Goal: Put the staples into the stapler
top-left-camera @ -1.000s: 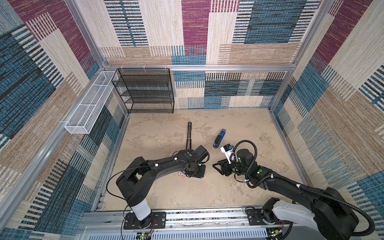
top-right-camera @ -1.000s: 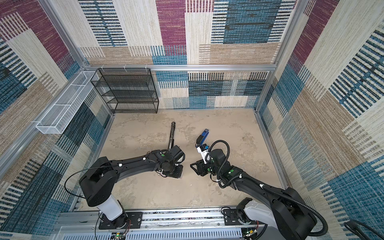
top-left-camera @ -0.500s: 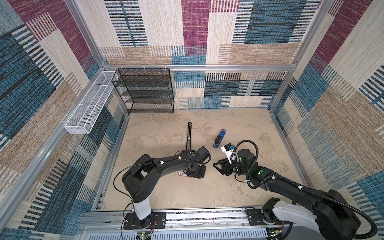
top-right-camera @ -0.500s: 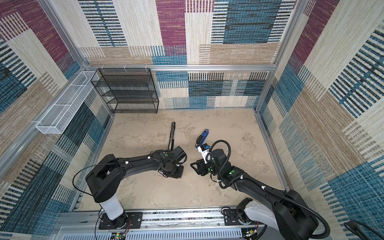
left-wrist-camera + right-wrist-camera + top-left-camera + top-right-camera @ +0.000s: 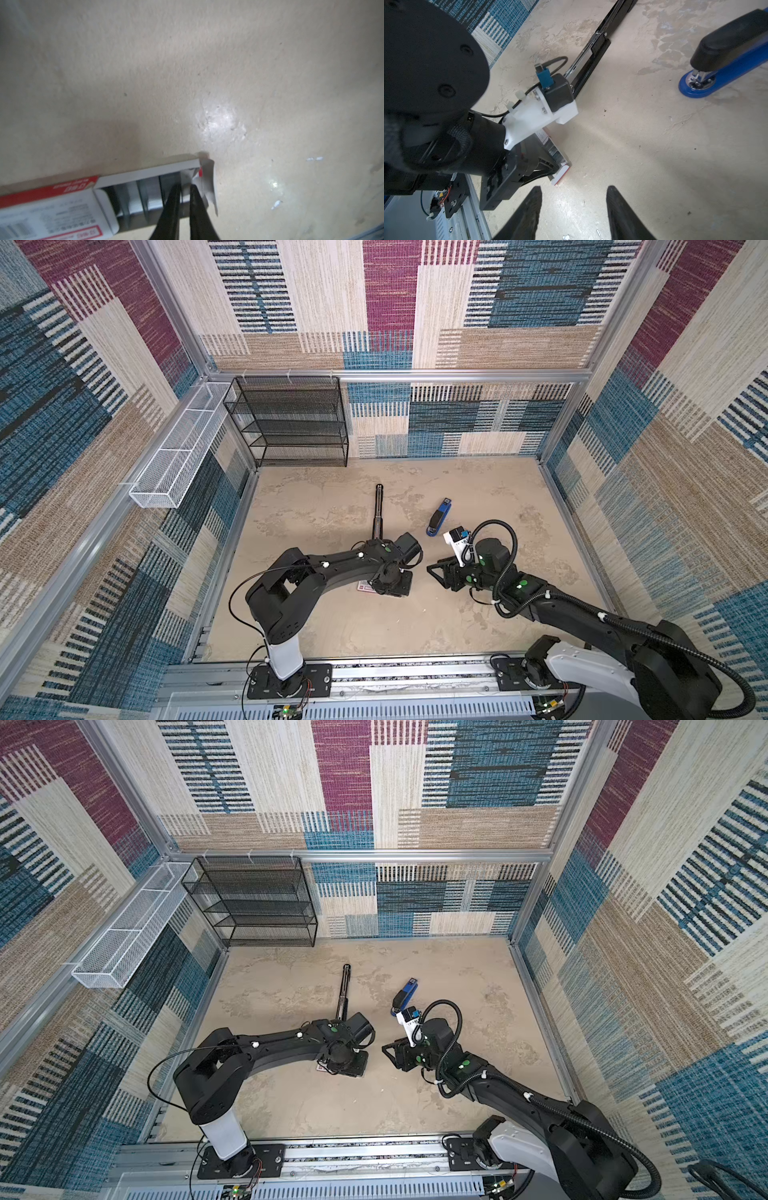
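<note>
surface: beige tabletop point(image 5: 332, 626) | far-left corner: black mesh rack point(image 5: 291, 423) | middle: black stapler point(image 5: 379, 510) opened flat, blue stapler point(image 5: 439, 517) beside | nearer front edge: staple box point(image 5: 62, 207)

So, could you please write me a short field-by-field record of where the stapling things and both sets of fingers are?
staple box: white-and-red, on the table, tray slid out, grey staples showing
left fingers: nearly together, tips down in that tray; grip on a strip unclear
right fingers: apart, empty, over bare table
blue stapler: upright on its base, beyond the right arm, untouched
black stapler: opened out flat, beyond the left arm, untouched
</note>
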